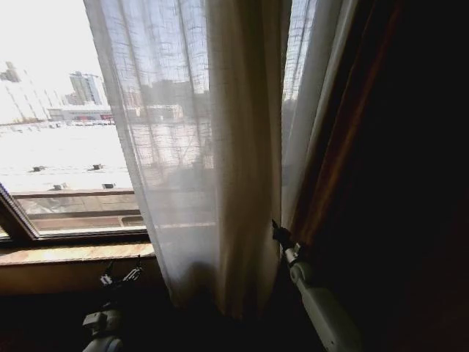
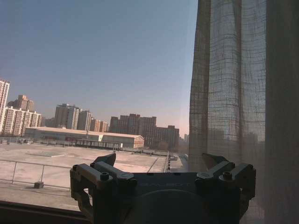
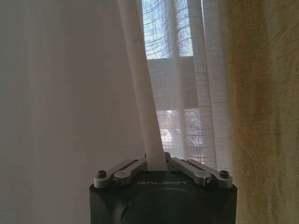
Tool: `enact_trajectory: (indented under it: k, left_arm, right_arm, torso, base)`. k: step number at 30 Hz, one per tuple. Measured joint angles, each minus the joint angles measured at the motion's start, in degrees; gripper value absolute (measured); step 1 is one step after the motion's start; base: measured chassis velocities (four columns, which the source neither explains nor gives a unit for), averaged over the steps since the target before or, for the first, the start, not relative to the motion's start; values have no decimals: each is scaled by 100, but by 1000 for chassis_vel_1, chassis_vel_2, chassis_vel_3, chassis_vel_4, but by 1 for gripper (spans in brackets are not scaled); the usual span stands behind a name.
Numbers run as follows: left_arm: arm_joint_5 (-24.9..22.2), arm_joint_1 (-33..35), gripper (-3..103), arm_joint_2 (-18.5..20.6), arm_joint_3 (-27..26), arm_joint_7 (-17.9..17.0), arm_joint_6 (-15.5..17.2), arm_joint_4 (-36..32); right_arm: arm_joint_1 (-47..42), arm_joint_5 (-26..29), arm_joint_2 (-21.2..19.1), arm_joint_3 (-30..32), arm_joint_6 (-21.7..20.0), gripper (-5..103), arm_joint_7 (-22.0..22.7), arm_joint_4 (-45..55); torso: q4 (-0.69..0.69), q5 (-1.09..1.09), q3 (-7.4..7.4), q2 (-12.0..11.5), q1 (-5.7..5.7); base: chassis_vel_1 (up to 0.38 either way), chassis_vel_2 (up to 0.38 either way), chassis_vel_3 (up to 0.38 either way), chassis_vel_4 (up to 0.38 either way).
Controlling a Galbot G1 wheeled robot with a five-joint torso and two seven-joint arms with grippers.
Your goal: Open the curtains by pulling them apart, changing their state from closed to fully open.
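Scene: A window looked out over rooftops and distant city buildings (image 2: 70, 119), with a dark wall to the right.
Curtains: The sheer white curtains (image 1: 183, 147) hung in pleats over the middle and right of the window; a second, narrower panel (image 1: 304, 95) hung further right, with a thin strip of daylight between the two.
Uncovered glass: The left part of the window (image 1: 51, 110) was already bare, down to the windowsill (image 1: 73, 253).
Right gripper: The right gripper (image 1: 278, 233) was raised at the right edge of the bunched fabric. In the right wrist view its fingers (image 3: 122, 169) were closed together, clamped on a narrow fold of white curtain (image 3: 142, 93) that rose up from between them.
Left gripper: The left gripper (image 2: 163, 163) sat low by the windowsill, just beside the curtain's left edge (image 2: 201, 93), with its fingers (image 2: 105, 160) spread apart and holding nothing.
Progress: Judging from this, the task was partly done. The left of the window was clear, but fabric covered the middle, so the panels needed drawing further apart to be fully open.
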Motion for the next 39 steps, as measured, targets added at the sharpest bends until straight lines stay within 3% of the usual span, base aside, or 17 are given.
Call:
enact_trajectory:
  k: [6, 10, 15, 17, 18, 21, 26, 30, 34, 35, 36, 39]
  left_arm:
    - [0, 0, 100, 3, -4, -2, 0, 1]
    - [0, 0, 100, 3, -6, -6, 0, 1]
    - [0, 0, 100, 2, -5, -6, 0, 0]
    - [0, 0, 100, 1, -2, -5, 0, 0]
    - [0, 0, 100, 1, -2, -5, 0, 0]
    - [0, 0, 100, 1, -2, -5, 0, 0]
    - [0, 0, 100, 2, -2, -5, 0, 0]
    - [0, 0, 100, 1, -1, -5, 0, 0]
    - [0, 0, 100, 1, -1, -5, 0, 0]
    - [0, 0, 100, 1, -1, -5, 0, 1]
    - [0, 0, 100, 1, -1, -5, 0, 1]
    - [0, 0, 100, 1, -1, -5, 0, 0]
  right_arm:
    - [126, -365, -29, -102, -21, 0, 174, -110]
    - [272, -369, -29, -148, -92, 0, 402, -232]
    - [539, -390, -44, -126, -223, 0, 963, -536]
    - [741, -517, -60, -5, -374, 0, 1616, -775]
    - [741, -517, -60, -5, -374, 0, 1616, -775]
    - [885, -710, -104, 191, -566, 0, 2263, -967]
    - [971, -1008, -194, 390, -618, 0, 2641, -1147]
    - [943, -1006, -216, 408, -658, 0, 2686, -1059]
    - [708, -695, -278, 266, -737, 0, 2301, -600]
    - [502, -394, -320, 151, -848, -3, 2061, -203]
    - [367, -180, -350, 79, -945, 1, 1945, 50]
    - [148, 84, -399, -13, -1064, 1, 1828, 439]
  torso:
    - [4, -10, 0, 0, 0]
    - [6, -4, 0, 0, 0]
    - [3, 0, 0, 0, 0]
    - [3, -3, 0, 0, 0]
    - [3, -3, 0, 0, 0]
    - [4, -4, 0, 0, 0]
    - [4, -3, 0, 0, 0]
    - [2, -2, 0, 0, 0]
    - [2, -2, 0, 0, 0]
    - [3, -4, 0, 0, 0]
    - [3, -4, 0, 0, 0]
    - [4, -4, -1, 0, 0]
  base:
    - [15, 14, -11, -18]
    - [62, 53, -26, -47]
    - [0, 0, 0, 0]
    - [0, 0, 0, 0]
    - [0, 0, 0, 0]
    - [0, 0, 0, 0]
    - [0, 0, 0, 0]
    - [0, 0, 0, 0]
    - [0, 0, 0, 0]
    - [0, 0, 0, 0]
    - [0, 0, 0, 0]
    - [0, 0, 0, 0]
